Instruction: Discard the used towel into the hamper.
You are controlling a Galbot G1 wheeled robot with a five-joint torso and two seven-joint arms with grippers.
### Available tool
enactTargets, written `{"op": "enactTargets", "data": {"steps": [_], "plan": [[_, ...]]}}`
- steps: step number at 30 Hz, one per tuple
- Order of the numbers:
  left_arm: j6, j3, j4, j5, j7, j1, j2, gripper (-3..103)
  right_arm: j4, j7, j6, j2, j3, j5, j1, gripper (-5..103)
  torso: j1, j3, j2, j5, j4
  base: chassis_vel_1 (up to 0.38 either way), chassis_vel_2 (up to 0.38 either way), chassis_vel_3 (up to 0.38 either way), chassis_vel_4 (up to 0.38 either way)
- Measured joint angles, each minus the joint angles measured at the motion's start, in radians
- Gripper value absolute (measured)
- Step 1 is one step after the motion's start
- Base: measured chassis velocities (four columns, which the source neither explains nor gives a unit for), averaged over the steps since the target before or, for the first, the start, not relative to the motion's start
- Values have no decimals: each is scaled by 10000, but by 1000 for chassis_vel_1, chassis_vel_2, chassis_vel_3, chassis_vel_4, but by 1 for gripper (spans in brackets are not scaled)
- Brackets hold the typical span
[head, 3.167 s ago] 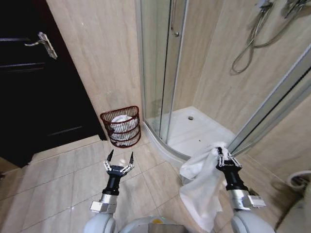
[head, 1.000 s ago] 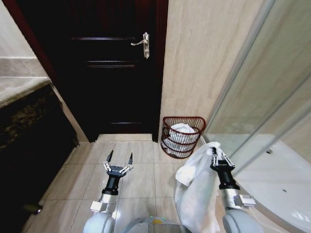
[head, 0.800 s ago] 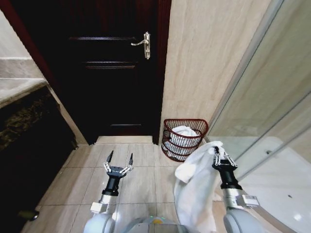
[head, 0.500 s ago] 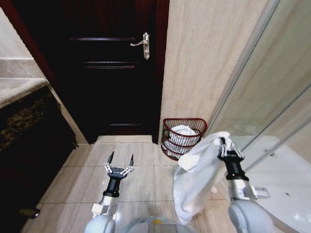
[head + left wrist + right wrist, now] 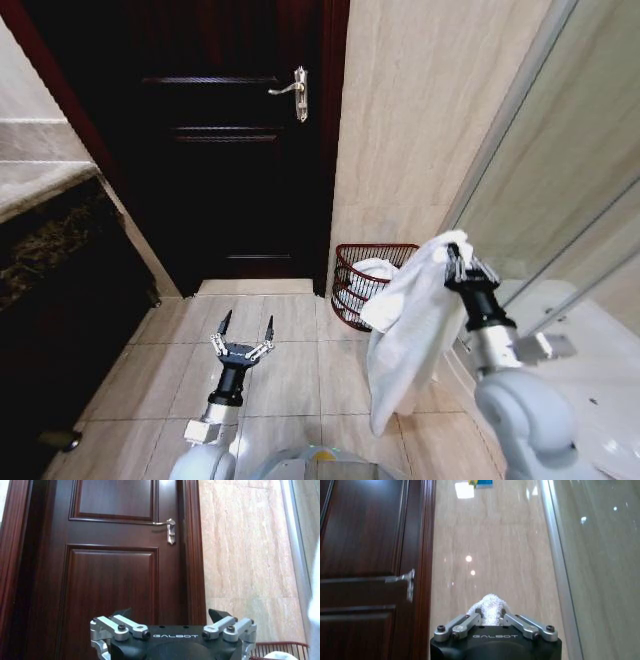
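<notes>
Right gripper (image 5: 458, 262) pinches white towel (image 5: 408, 325), raised beside hamper (image 5: 352, 278) at wall foot; drop pending. Left gripper (image 5: 246, 332) wide, idle.

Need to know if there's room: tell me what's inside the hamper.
The hamper already holds something white and bunched. Its right part is covered by the towel hanging from the right gripper, so the remaining room is unclear.

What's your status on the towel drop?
Right gripper shut on towel, raised beside hamper. Left gripper open, idle, low. Hamper already holds white cloth. Path unobstructed.
</notes>
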Motion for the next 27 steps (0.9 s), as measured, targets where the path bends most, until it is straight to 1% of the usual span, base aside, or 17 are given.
{"op": "enactTargets", "data": {"steps": [2, 5, 7, 8, 10, 11, 12, 13, 15, 16, 18, 19, 21, 23, 25, 26, 27], "plan": [[7, 13, -46, 44, -6, 59, -8, 100, -10, 136, -169, -314, 170, 403, 481, 8, 1, 0, 0, 3, 1, 0, 0, 0, 0], [8, 14, -79, 58, -16, 85, -9, 100, -1, 170, -285, -562, 351, 697, 767, 8, 1, 0, 0, 1, 0, 0, 0, 0, 0], [23, 10, -111, 106, -38, 122, -23, 100, -14, 323, -499, -1186, 547, 1380, 1480, 8, 1, 0, 0, 5, -4, 0, 0, 0, 0], [23, 10, -111, 106, -38, 122, -23, 100, -14, 323, -499, -1186, 547, 1380, 1480, 8, 1, 0, 0, 5, -4, 0, 0, 0, 0], [28, 7, -106, 136, -41, 177, -16, 100, -225, 508, -629, -1754, 494, 1961, 2244, 8, 1, -1, 0, 2, -4, 0, 0, 0, 0], [28, 7, -106, 136, -41, 177, -16, 100, -225, 508, -629, -1754, 494, 1961, 2244, 8, 1, -1, 0, 2, -4, 0, 0, 0, 0], [32, 8, -46, 152, -35, 194, 31, 100, -488, 635, -690, -2200, 338, 2373, 2858, 8, 1, 0, 0, 3, 0, 0, 0, 0, 0], [33, 7, 22, 153, -33, 180, 73, 100, -672, 642, -705, -2460, 255, 2579, 3212, 8, 1, 0, 0, 2, 0, 0, 0, 0, 0], [33, 9, 73, 152, -33, 160, 90, 100, -809, 630, -710, -2602, 197, 2688, 3430, 8, 1, 0, 0, 2, 0, 0, 0, 0, 0], [33, 14, 223, 138, -85, 94, 94, 100, -1218, 576, -712, -2942, -13, 2928, 4027, 8, 1, 0, 0, 1, -2, 0, 0, 0, 0], [35, 2, 424, 36, -179, 41, 23, 100, -1803, 401, -712, -3330, -285, 3292, 4810, 8, 1, 1, 0, 3, -2, 0, 0, 0, 0], [35, 2, 424, 36, -179, 41, 23, 100, -1803, 401, -712, -3330, -285, 3292, 4810, 8, 1, 1, 0, 3, -2, 0, 0, 0, 0], [71, -93, 578, -214, -335, 45, -23, 100, -2488, 255, -722, -3697, -603, 3667, 5780, 8, 1, 1, 0, 3, -2, 0, 0, 0, 0], [87, -131, 602, -302, -378, 56, -42, 100, -2718, 237, -744, -3799, -730, 3809, 6127, 8, 1, 1, 0, 4, -3, 0, 0, 0, 0], [181, -298, 637, -669, -476, 132, -237, 100, -3761, 211, -878, -4058, -1301, 4366, 7603, 8, 1, 1, -1, 4, -2, 0, 0, 0, 0], [181, -298, 637, -669, -476, 132, -237, 100, -3761, 211, -878, -4058, -1301, 4366, 7603, 8, 1, 1, -1, 4, -2, 0, 0, 0, 0], [248, -373, 637, -788, -525, 197, -278, 100, -4349, 174, -969, -4106, -1643, 4563, 8512, 8, 2, 1, -1, 7, -2, 0, 0, 0, 0]]}}
